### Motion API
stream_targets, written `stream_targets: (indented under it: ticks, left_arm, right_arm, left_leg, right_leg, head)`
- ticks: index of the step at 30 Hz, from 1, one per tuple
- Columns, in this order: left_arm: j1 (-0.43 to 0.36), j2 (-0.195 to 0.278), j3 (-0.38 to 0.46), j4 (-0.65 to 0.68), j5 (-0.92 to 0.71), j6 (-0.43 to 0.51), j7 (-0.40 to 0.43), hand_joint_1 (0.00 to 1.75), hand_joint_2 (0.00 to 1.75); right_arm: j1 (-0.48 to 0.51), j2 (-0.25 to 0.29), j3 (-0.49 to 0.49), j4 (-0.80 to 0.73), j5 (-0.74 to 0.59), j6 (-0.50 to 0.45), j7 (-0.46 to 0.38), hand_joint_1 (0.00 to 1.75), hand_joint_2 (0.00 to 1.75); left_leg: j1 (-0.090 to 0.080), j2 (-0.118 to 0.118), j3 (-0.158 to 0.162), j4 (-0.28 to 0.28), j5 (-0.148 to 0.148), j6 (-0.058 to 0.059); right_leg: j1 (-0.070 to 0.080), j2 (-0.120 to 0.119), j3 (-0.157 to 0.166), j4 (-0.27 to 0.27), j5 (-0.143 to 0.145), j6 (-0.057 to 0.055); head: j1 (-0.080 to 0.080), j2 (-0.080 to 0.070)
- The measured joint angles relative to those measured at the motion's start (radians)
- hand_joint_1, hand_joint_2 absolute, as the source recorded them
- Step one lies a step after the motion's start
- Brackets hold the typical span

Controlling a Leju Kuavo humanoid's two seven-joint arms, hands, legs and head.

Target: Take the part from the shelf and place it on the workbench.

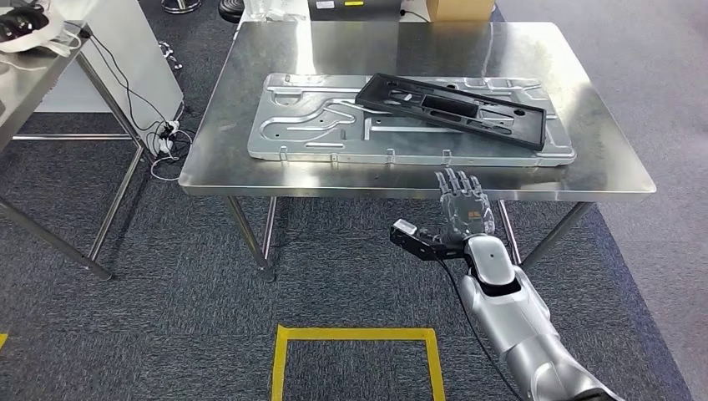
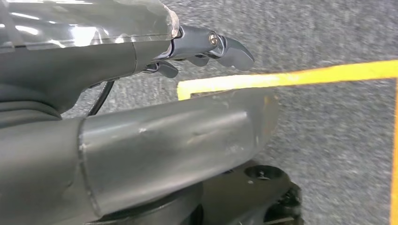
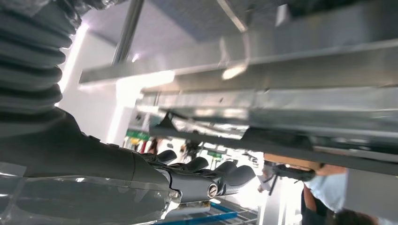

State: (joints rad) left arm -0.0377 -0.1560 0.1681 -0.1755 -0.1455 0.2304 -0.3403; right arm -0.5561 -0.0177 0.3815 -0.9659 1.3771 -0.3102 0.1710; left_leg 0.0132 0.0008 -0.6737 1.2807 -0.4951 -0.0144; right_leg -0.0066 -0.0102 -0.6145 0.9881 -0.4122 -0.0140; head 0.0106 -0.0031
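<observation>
Head view: black part (image 1: 455,109) is lying flat and askew on the silver stamped panel (image 1: 334,125), its far-right corner reaching toward that panel's right edge. Panel is sitting on the steel workbench (image 1: 250,167), so placement is looking done.

Right hand (image 1: 463,205) is hovering just off the workbench's near edge, below the panel, fingers spread, gripping nothing. In the right wrist view the right hand (image 3: 206,176) is looking across the workbench's top. Left hand (image 2: 206,47) is hanging over carpet near yellow floor tape (image 2: 305,75), fingers loosely apart, holding nothing.

Risks, as judged: a rising right hand could be clipping the workbench edge and jolting the panel; the part, unsecured on the ribbed panel, could be sliding off it.

Count: one black part, one panel, one workbench, one side table (image 1: 25,92) left of the workbench.
</observation>
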Motion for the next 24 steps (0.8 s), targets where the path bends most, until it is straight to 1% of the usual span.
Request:
stream_targets:
  ticks: [1,2,3,4,5,6,7,8,9,10,11,12,13,14,15,16,17,18,19,20,21,22,23,24]
  left_arm:
    - [0.0,0.0,0.002,0.0,0.0,0.004,0.001,0.0,0.0]
    - [0.001,0.0,0.004,0.0,0.001,0.007,0.001,0.0,0.0]
    - [0.002,0.0,0.007,0.0,0.002,0.01,0.001,0.0,0.0]
    - [0.002,0.0,0.011,0.0,0.002,0.011,0.0,0.0,0.0]
    - [0.003,0.0,0.014,0.0,0.002,0.012,0.0,0.0,0.0]
    - [0.003,0.0,0.016,0.0,0.003,0.012,0.0,0.0,0.0]
    - [0.003,0.0,0.018,0.0,0.003,0.012,-0.001,0.0,0.0]
    - [0.003,-0.001,0.019,0.0,0.003,0.012,-0.001,0.0,0.0]
    - [0.003,-0.001,0.019,0.0,0.004,0.012,-0.001,0.0,0.0]
    - [0.003,-0.001,0.019,0.0,0.004,0.013,-0.001,0.0,0.0]
    - [0.003,-0.001,0.02,0.0,0.005,0.014,-0.002,0.0,0.0]
    - [0.004,-0.001,0.021,0.0,0.006,0.015,-0.003,0.0,0.0]
    - [0.005,-0.001,0.023,0.0,0.009,0.018,-0.004,0.0,0.0]
    - [0.005,-0.002,0.026,0.0,0.013,0.021,-0.006,0.0,0.0]
    - [0.006,-0.002,0.031,0.0,0.017,0.024,-0.009,0.0,0.0]
    - [0.007,-0.004,0.037,0.0,0.022,0.027,-0.012,0.0,0.0]
    - [0.009,-0.006,0.043,0.0,0.027,0.031,-0.015,0.0,0.0]
    - [0.01,-0.008,0.049,0.0,0.032,0.034,-0.019,0.0,0.0]
    - [0.011,-0.01,0.055,0.0,0.036,0.037,-0.022,0.0,0.0]
    - [0.012,-0.012,0.062,0.0,0.04,0.04,-0.024,0.0,0.0]
    - [0.012,-0.013,0.068,0.0,0.044,0.042,-0.026,0.0,0.0]
    - [0.012,-0.014,0.074,0.0,0.046,0.044,-0.028,0.0,0.0]
    - [0.012,-0.015,0.08,0.0,0.05,0.046,-0.029,0.0,0.0]
    - [0.012,-0.015,0.086,0.0,0.053,0.048,-0.03,0.0,0.0]
  right_arm:
    - [0.033,0.001,-0.001,-0.026,-0.017,-0.026,-0.008,0.0,0.0]
    - [0.068,0.003,-0.003,-0.055,-0.032,-0.053,-0.016,0.0,0.0]
    - [0.102,0.006,-0.005,-0.084,-0.045,-0.076,-0.024,0.0,0.0]
    - [0.133,0.008,-0.007,-0.11,-0.054,-0.094,-0.03,0.0,0.0]
    - [0.158,0.011,-0.008,-0.131,-0.059,-0.104,-0.033,0.0,0.0]
    - [0.177,0.013,-0.008,-0.147,-0.062,-0.109,-0.035,0.0,0.0]
    - [0.192,0.014,-0.009,-0.16,-0.064,-0.111,-0.036,0.0,0.0]
    - [0.205,0.015,-0.01,-0.172,-0.065,-0.111,-0.037,0.0,0.0]
    - [0.213,0.015,-0.012,-0.183,-0.067,-0.111,-0.037,0.0,0.0]
    - [0.221,0.015,-0.014,-0.192,-0.069,-0.111,-0.038,0.0,0.0]
    - [0.228,0.015,-0.016,-0.2,-0.072,-0.111,-0.04,0.0,0.0]
    - [0.239,0.016,-0.02,-0.207,-0.079,-0.115,-0.044,0.0,0.0]
    - [0.257,0.017,-0.026,-0.217,-0.088,-0.122,-0.05,0.0,0.0]
    - [0.283,0.02,-0.033,-0.229,-0.1,-0.133,-0.058,0.0,0.0]
    - [0.318,0.024,-0.043,-0.244,-0.116,-0.149,-0.069,0.0,0.0]
    - [0.357,0.03,-0.056,-0.259,-0.139,-0.165,-0.083,0.0,0.0]
    - [0.397,0.037,-0.07,-0.27,-0.172,-0.181,-0.101,0.0,0.0]
    - [0.438,0.045,-0.087,-0.279,-0.217,-0.197,-0.125,0.0,0.0]
    - [0.474,0.054,-0.105,-0.282,-0.27,-0.207,-0.152,0.0,0.0]
    - [0.508,0.063,-0.126,-0.282,-0.329,-0.215,-0.182,0.0,0.0]
    - [0.537,0.071,-0.147,-0.279,-0.383,-0.219,-0.211,0.0,0.0]
    - [0.56,0.08,-0.168,-0.273,-0.431,-0.219,-0.243,0.0,0.0]
    - [0.578,0.088,-0.191,-0.261,-0.47,-0.218,-0.274,0.0,0.0]
    - [0.59,0.098,-0.219,-0.24,-0.501,-0.215,-0.307,0.0,0.0]
  left_leg:
    - [0.004,-0.001,0.045,-0.053,0.026,-0.004]
    - [0.004,-0.003,0.1,-0.128,0.024,-0.005]
    - [0.004,-0.005,0.147,-0.198,0.004,-0.002]
    - [0.002,-0.006,0.179,-0.25,-0.021,0.003]
    - [-0.002,-0.007,0.194,-0.276,-0.038,0.011]
    - [-0.003,-0.005,0.193,-0.283,-0.041,0.02]
    - [-0.003,-0.003,0.191,-0.283,-0.035,0.03]
    - [-0.003,0.0,0.188,-0.284,-0.029,0.04]
    - [-0.003,0.003,0.184,-0.286,-0.022,0.049]
    - [-0.004,0.006,0.178,-0.286,-0.014,0.056]
    - [-0.006,0.008,0.171,-0.286,-0.009,0.061]
    - [-0.008,0.009,0.165,-0.285,-0.004,0.063]
    - [-0.011,0.009,0.159,-0.285,0.0,0.065]
    - [-0.013,0.009,0.155,-0.284,0.003,0.066]
    - [-0.015,0.008,0.154,-0.284,0.005,0.066]
    - [-0.017,0.006,0.154,-0.284,0.005,0.066]
    - [-0.02,0.006,0.154,-0.284,0.005,0.065]
    - [-0.022,0.005,0.153,-0.283,0.005,0.063]
    - [-0.023,0.006,0.152,-0.282,0.005,0.06]
    - [-0.023,0.007,0.15,-0.282,0.005,0.055]
    - [-0.022,0.008,0.15,-0.282,0.006,0.051]
    - [-0.021,0.01,0.149,-0.28,0.002,0.046]
    - [-0.021,0.01,0.146,-0.272,-0.007,0.04]
    - [-0.02,0.009,0.137,-0.25,-0.024,0.034]
  right_leg:
    - [-0.003,-0.001,-0.013,0.008,0.006,0.006]
    - [-0.004,-0.002,-0.023,0.017,0.009,0.011]
    - [-0.003,-0.002,-0.03,0.025,0.012,0.017]
    - [-0.002,-0.002,-0.035,0.031,0.016,0.022]
    - [-0.002,-0.002,-0.038,0.034,0.021,0.029]
    - [-0.002,-0.001,-0.039,0.033,0.026,0.035]
    - [-0.004,0.0,-0.041,0.036,0.027,0.041]
    - [-0.006,0.001,-0.048,0.049,0.015,0.047]
    - [-0.008,0.003,-0.062,0.081,-0.011,0.051]
    - [-0.008,0.005,-0.085,0.135,-0.049,0.054]
    - [-0.008,0.005,-0.111,0.204,-0.09,0.056]
    - [-0.008,0.006,-0.134,0.269,-0.122,0.057]
    - [-0.007,0.006,-0.145,0.312,-0.138,0.057]
    - [-0.006,0.006,-0.139,0.322,-0.137,0.055]
    - [-0.004,0.006,-0.109,0.286,-0.118,0.049]
    - [-0.001,0.006,-0.064,0.219,-0.09,0.041]
    - [0.004,0.004,-0.017,0.146,-0.071,0.03]
    - [0.008,0.001,0.021,0.081,-0.056,0.02]
    - [0.012,-0.001,0.041,0.042,-0.051,0.013]
    - [0.016,-0.002,0.046,0.029,-0.054,0.009]
    - [0.017,-0.001,0.045,0.026,-0.052,0.008]
    - [0.014,0.001,0.046,0.02,-0.049,0.005]
    - [0.011,0.002,0.048,0.013,-0.045,0.002]
    - [0.007,0.003,0.051,0.005,-0.041,-0.003]
  head:
    - [0.0,0.0]
    - [0.0,0.0]
    - [0.0,0.0]
    - [0.0,0.0]
    - [0.0,0.0]
    - [0.0,0.0]
    - [0.0,0.0]
    - [0.0,0.0]
    - [0.001,0.0]
    - [0.001,0.0]
    - [0.001,0.0]
    - [0.001,0.0]
    - [0.001,0.0]
    - [0.001,0.0]
    - [0.001,0.0]
    - [0.001,0.0]
    - [0.0,0.0]
    - [0.0,0.0]
    - [0.0,0.0]
    - [0.0,0.0]
    - [0.0,0.0]
    - [0.0,0.0]
    - [0.0,0.0]
    - [0.0,0.0]
